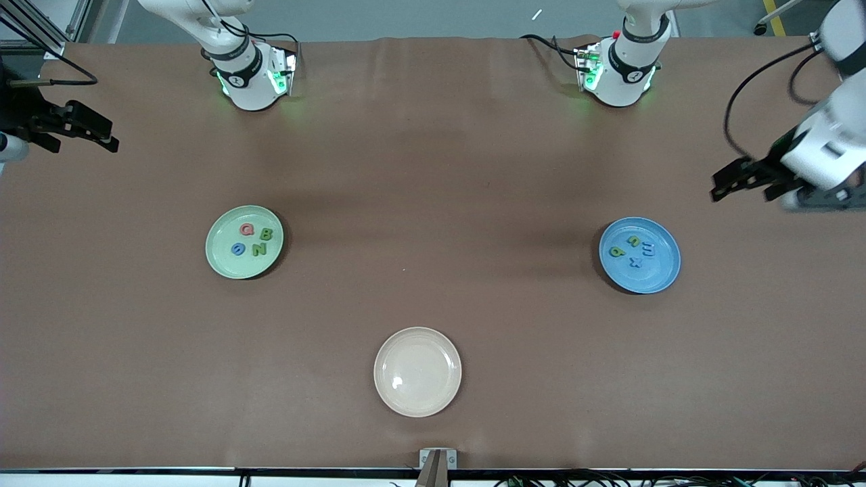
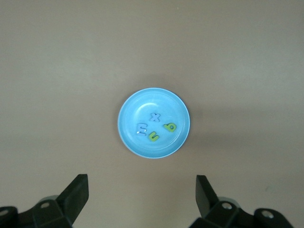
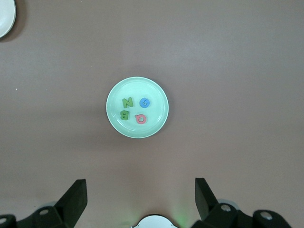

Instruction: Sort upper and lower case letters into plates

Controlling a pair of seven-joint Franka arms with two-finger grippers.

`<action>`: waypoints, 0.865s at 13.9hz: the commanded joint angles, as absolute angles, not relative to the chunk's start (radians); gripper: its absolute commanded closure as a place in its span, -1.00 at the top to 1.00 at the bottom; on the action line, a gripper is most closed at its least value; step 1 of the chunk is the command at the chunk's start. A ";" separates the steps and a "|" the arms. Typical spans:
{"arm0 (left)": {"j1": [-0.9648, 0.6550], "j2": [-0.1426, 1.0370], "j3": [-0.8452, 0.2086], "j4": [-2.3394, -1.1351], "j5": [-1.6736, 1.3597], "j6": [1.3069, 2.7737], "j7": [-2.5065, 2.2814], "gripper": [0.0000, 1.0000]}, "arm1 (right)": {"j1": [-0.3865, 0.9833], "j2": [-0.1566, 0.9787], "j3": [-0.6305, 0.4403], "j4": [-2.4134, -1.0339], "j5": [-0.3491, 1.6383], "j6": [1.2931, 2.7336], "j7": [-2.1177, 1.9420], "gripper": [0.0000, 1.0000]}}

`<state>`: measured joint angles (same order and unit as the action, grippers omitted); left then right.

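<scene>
The light green plate (image 1: 220, 260) toward the right arm's end holds pink Q (image 1: 247, 229), green B (image 1: 266, 234), blue G (image 1: 237, 249) and green N (image 1: 259, 249). The blue plate (image 1: 659, 274) toward the left arm's end holds green n (image 1: 634, 240), blue m (image 1: 647, 249), green b (image 1: 616, 251) and blue x (image 1: 634, 262). My left gripper (image 1: 744, 189) is open and empty, high over the table edge beside the blue plate (image 2: 137, 107). My right gripper (image 1: 111, 135) is open and empty, high over its end, looking down at the green plate (image 3: 137, 88).
An empty cream plate (image 1: 417, 371) lies at mid-table, nearer the front camera than both other plates; its rim shows in the right wrist view (image 3: 4, 19). The two arm bases (image 1: 254, 78) (image 1: 619, 71) stand along the table's robot edge.
</scene>
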<state>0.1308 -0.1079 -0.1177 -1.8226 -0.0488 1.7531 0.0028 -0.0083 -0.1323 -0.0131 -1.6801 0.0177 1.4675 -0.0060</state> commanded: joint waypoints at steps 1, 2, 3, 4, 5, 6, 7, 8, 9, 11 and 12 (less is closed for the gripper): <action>0.143 -0.089 -0.120 -1.699 -0.066 1.698 0.022 0.99 | -0.006 -0.170 -0.009 -1.721 0.003 1.477 0.008 1.00; 0.141 -0.087 -0.123 -1.665 -0.063 1.694 0.015 0.99 | -0.008 -0.170 -0.009 -1.721 0.003 1.479 0.008 1.00; 0.141 -0.087 -0.123 -1.645 -0.063 1.677 0.015 0.99 | -0.008 -0.170 -0.009 -1.721 0.003 1.482 0.008 1.00; 0.143 -0.086 -0.124 -1.626 -0.063 1.671 0.018 0.99 | -0.008 -0.169 -0.009 -1.721 0.002 1.483 0.008 1.00; 0.143 -0.084 -0.121 -1.618 -0.063 1.671 0.021 0.99 | -0.008 -0.169 -0.009 -1.721 0.003 1.485 0.008 1.00; 0.143 -0.084 -0.120 -1.617 -0.063 1.671 0.025 0.99 | -0.009 -0.170 -0.009 -1.721 0.002 1.485 0.008 1.00; 0.144 -0.083 -0.120 -1.615 -0.063 1.671 0.029 0.99 | -0.011 -0.169 -0.009 -1.721 0.003 1.486 0.008 1.00; 0.143 -0.078 -0.120 -1.614 -0.063 1.671 0.035 0.99 | -0.011 -0.169 -0.009 -1.721 0.002 1.489 0.008 1.00; 0.131 -0.077 -0.117 -1.614 -0.064 1.671 0.035 0.99 | -0.011 -0.169 -0.009 -1.721 0.002 1.497 0.008 1.00; 0.077 -0.078 -0.068 -1.612 -0.063 1.671 0.035 0.99 | -0.011 -0.166 -0.009 -1.720 0.002 1.499 0.008 1.00; 0.024 -0.078 -0.002 -1.618 -0.061 1.667 0.035 0.99 | -0.012 -0.166 -0.009 -1.720 0.002 1.503 0.008 1.00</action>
<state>0.0964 -0.0910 -0.0850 -1.6468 -0.0489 1.6932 0.0128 -0.0085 -0.1341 -0.0132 -1.6862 0.0177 1.4841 -0.0060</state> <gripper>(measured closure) 0.004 0.000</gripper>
